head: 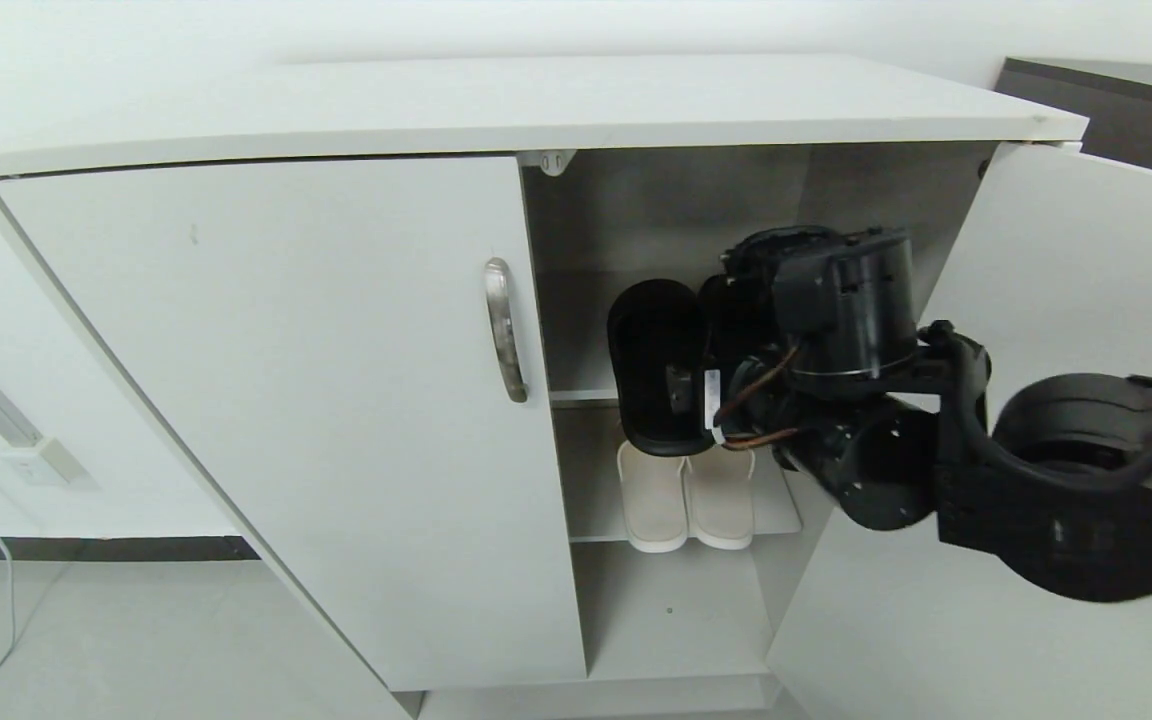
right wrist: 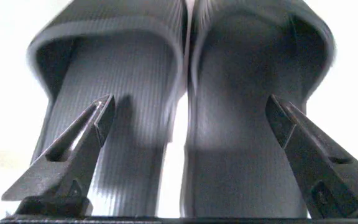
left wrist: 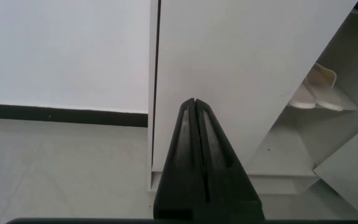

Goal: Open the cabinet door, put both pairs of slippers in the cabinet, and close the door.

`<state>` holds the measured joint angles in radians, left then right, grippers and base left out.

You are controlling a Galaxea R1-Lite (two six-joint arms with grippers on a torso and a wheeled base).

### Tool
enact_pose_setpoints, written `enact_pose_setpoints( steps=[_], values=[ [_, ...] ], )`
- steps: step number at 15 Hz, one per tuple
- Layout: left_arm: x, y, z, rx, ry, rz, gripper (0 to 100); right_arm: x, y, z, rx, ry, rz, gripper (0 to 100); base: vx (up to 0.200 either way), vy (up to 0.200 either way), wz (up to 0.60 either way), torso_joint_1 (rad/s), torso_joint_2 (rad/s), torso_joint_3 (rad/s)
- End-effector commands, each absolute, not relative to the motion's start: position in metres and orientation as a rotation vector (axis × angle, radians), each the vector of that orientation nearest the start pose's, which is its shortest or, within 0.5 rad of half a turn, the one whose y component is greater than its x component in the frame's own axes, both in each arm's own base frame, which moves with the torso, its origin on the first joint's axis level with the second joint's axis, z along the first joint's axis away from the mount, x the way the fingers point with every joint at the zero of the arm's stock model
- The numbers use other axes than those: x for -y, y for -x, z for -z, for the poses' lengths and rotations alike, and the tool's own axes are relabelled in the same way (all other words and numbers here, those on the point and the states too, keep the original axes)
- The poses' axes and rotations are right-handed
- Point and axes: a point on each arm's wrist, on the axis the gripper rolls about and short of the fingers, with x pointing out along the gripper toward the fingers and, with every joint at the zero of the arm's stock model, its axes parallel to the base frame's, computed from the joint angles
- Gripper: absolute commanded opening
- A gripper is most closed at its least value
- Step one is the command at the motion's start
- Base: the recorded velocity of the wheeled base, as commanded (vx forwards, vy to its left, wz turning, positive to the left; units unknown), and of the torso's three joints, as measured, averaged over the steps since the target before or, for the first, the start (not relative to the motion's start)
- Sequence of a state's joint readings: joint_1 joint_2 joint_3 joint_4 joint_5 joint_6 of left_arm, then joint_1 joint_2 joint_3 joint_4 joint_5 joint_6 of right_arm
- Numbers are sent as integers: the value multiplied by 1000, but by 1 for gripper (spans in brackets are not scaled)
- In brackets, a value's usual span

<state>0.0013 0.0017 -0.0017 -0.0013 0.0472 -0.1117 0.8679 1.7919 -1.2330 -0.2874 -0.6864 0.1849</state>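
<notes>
Inside the open right half of the cabinet (head: 536, 100), the white slippers (head: 686, 495) lie side by side on the lower shelf (head: 781, 515), at its front edge. Just above them, the black slippers rest on the upper shelf (head: 581, 396), jutting over its front edge; the right gripper (right wrist: 190, 106) is open, its fingers (right wrist: 98, 118) spread around the pair. The left gripper (left wrist: 194, 102) hangs before the closed left door (head: 286, 400), fingers pressed together.
</notes>
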Motion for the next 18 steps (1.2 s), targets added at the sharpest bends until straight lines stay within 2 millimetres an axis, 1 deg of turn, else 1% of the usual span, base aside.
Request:
enact_pose_setpoints(
  steps=[1, 2, 3, 4, 7, 9, 10, 11, 14, 15, 18],
  values=[
    [-1, 23, -76, 4, 112, -49, 0, -238, -193, -248, -195, -21, -253, 100, 0, 0, 0, 0, 0, 0],
    [-1, 23, -76, 4, 112, -49, 0, -234, -181, -245, -198, -22, -305, 100, 0, 0, 0, 0, 0, 0],
    [-1, 23, -76, 4, 112, -49, 0, -230, -175, -237, -207, -17, -335, 100, 0, 0, 0, 0, 0, 0],
    [-1, 23, -76, 4, 112, -49, 0, -230, -173, -232, -207, -15, -345, 0, 0, 0, 0, 0, 0, 0],
    [-1, 23, -76, 4, 110, -50, 0, -235, -174, -221, -218, -12, -380, 0, 0, 0, 0, 0, 0, 0],
    [-1, 23, -76, 4, 110, -50, 0, -242, -170, -207, -242, 3, -434, 0, 0, 0, 0, 0, 0, 0],
    [-1, 23, -76, 4, 110, -50, 0, -243, -169, -205, -243, 3, -441, 0, 0, 0, 0, 0, 0, 0],
    [-1, 23, -76, 4, 110, -50, 0, -248, -167, -195, -249, 7, -482, 0, 0, 0, 0, 0, 0, 0],
    [-1, 23, -76, 4, 110, -47, 0, -257, -170, -175, -248, -8, -563, 0, 0, 0, 0, 0, 0, 0],
    [-1, 23, -76, 4, 110, -47, 0, -259, -172, -170, -234, -18, -578, 0, 0, 0, 0, 0, 0, 0],
    [-1, 23, -76, 4, 110, -47, 0, -262, -174, -166, -224, -14, -573, 0, 0, 0, 0, 0, 0, 0]
  ],
)
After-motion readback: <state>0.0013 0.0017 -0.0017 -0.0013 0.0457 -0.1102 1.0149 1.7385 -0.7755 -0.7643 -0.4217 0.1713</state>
